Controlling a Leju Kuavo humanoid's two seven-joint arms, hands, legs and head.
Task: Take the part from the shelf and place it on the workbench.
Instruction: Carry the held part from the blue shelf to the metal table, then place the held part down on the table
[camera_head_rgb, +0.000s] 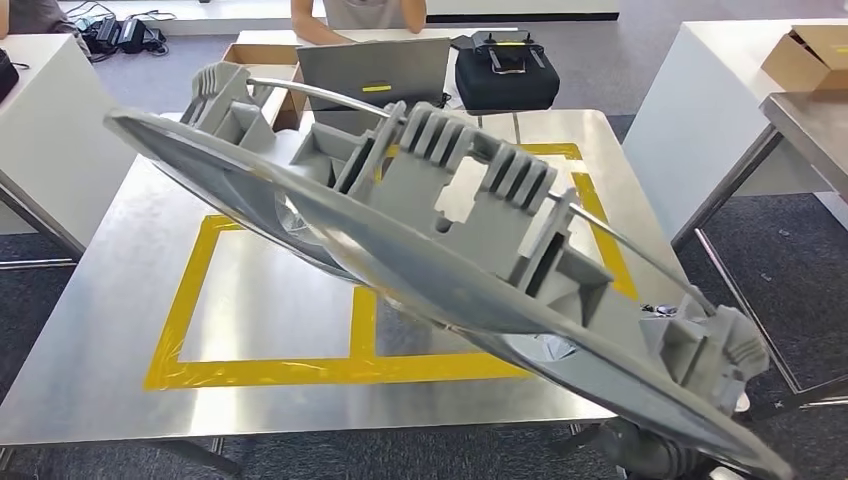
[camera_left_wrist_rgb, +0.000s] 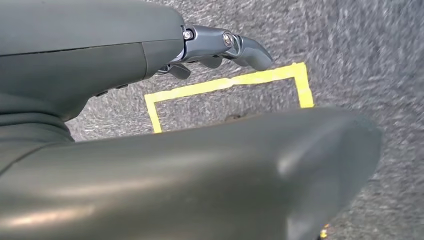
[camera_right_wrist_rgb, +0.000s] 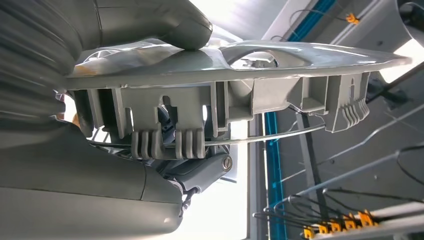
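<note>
Workbench, steel-topped with yellow tape marking rectangles on its surface, lies beyond and below the right hand. Long grey plastic part, ribbed and clipped on its back, with a thin wire rod along it, is held tilted in the air over the bench, running diagonally away from the right hand and not touching the top. Right hand is clamped on the part near one end: thumb pressed on the smooth face, darker fingers under the ribbed side. Left hand hangs over grey carpet, holding nothing, fingers loosely curled; whether apart or closed, cannot tell. Floor tape square lies just past its fingertips. Beyond the bench: a laptop, a black bag, a seated person.
</note>
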